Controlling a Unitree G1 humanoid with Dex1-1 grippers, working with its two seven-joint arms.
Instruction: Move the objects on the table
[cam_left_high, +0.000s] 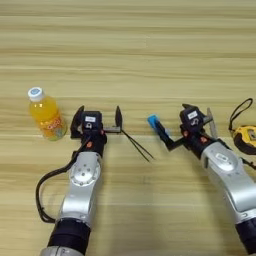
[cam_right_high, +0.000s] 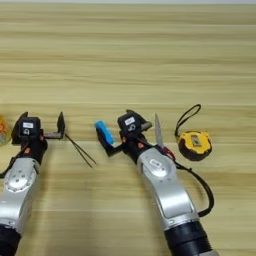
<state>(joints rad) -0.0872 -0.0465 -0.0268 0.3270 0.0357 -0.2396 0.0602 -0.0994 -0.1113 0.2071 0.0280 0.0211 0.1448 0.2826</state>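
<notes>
Light-blue flat oblong block (cam_right_high: 104, 131) sits tilted at the picture's centre, below one black finger of the right gripper (cam_right_high: 126, 131), whose jaws stand wide; beside its other finger the scissors blade (cam_right_high: 158, 131) points up. Lower left, the left gripper (cam_left_high: 98, 120) is spread wide above thin black sticks (cam_left_high: 136, 145). Orange juice bottle (cam_left_high: 46, 115) stands far left, yellow tape measure (cam_right_high: 194, 143) right, on pale wooden table (cam_right_high: 128, 60).

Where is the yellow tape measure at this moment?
The yellow tape measure lies on the table at the robot's right, just right of the right hand and the scissors, with its black strap looping away from the robot.
</notes>
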